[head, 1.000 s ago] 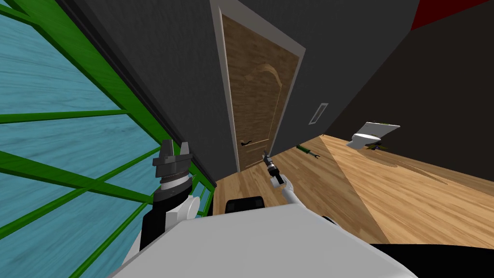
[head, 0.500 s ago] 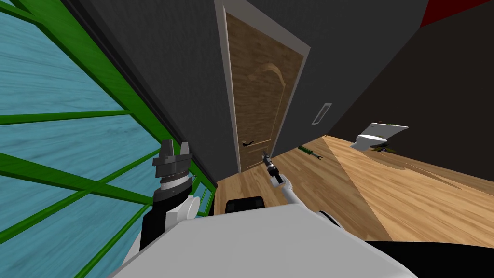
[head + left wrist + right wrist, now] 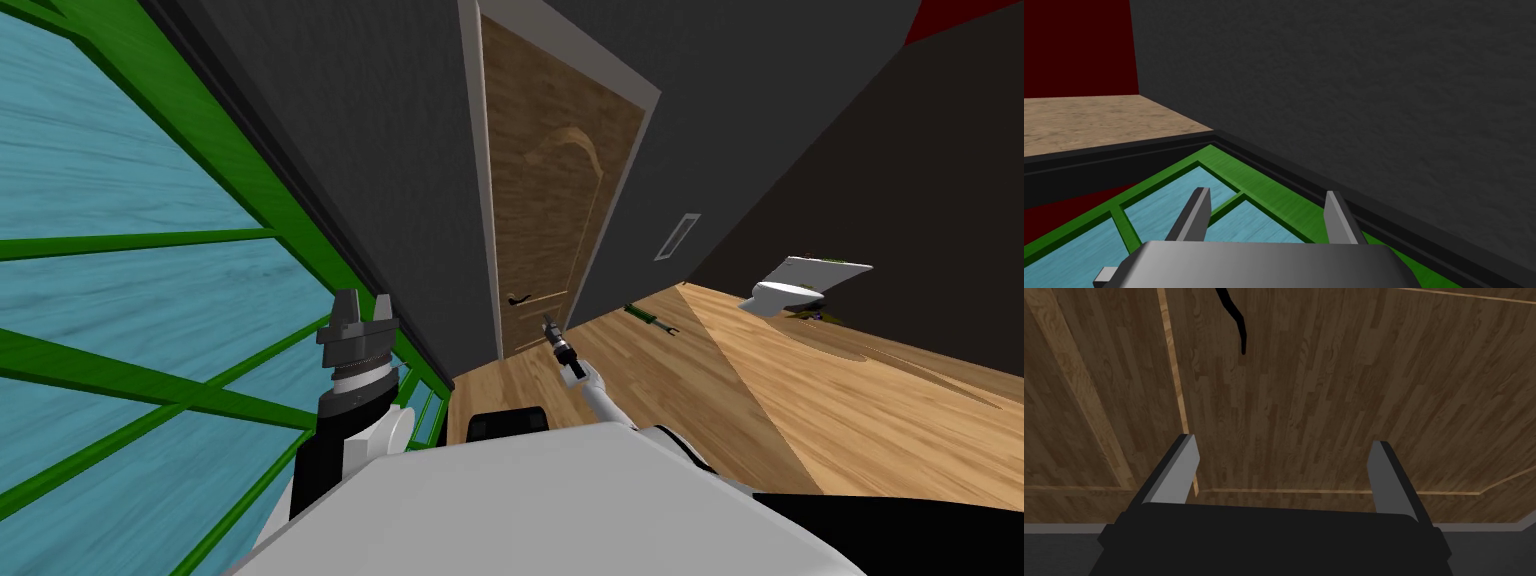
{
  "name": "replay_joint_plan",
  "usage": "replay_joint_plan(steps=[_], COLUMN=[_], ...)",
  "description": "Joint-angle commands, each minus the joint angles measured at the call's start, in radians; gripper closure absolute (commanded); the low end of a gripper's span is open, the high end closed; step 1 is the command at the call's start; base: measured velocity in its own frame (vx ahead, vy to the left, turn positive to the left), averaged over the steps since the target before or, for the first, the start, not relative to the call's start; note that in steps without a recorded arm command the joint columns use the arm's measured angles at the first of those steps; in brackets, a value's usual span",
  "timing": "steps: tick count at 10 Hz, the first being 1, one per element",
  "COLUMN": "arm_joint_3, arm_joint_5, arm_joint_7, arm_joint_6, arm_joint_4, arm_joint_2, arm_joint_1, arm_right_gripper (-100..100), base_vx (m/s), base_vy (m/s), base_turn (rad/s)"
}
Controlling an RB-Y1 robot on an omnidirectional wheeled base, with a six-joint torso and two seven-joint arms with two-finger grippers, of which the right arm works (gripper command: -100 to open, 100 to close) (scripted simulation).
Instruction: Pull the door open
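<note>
Item: brown wood-grain door (image 3: 545, 200), panelled with an arched moulding, set in a pale frame (image 3: 478, 180) in a dark grey wall (image 3: 380, 150); it appears shut flush. Fitting: one slim black lever handle (image 3: 1236, 318), low on the door near the frame-side edge. Right pincer (image 3: 1282, 441): blades apart and empty, facing the door's lower panel close up, below the handle and not touching it. Left pincer (image 3: 362, 300): blades apart and empty, raised well away from the door on its handle side, idle. Handling, as judged: the door is rigid and fairly heavy, and it will turn about hinges probably on the edge farthest from the handle, so a pull must follow an arc rather than a straight line. The lever is the only hold; it is thin, hard and likely smooth, so narrow blades should close across its free length and could slip off the end. It may need pressing down to free a latch. Hard to make out: the lever's upper part and mounting are cut off in the right wrist view, and in the head view it is too small to read its shape. Hinges, latch and whatever lies behind the door are not visible. Also present, beyond the door's far edge: wooden floor (image 3: 800, 390), a white toilet-like fixture (image 3: 800, 285).
</note>
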Motion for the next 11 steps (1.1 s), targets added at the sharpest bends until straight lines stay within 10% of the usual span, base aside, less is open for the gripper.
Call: replay_joint_plan(steps=[1,11], arm_joint_3=[0.000,0.004], arm_joint_5=[0.006,0.049], arm_joint_7=[-0.005,-0.038], arm_joint_6=[-0.008,-0.053], arm_joint_4=[0.032,0.259], arm_joint_2=[-0.002,-0.012], arm_joint_1=[-0.014,-0.122], arm_right_gripper=[-100,-100], base_vx=[0.046,0.062], base_vy=[0.038,0.042], base_turn=[0.027,0.038])
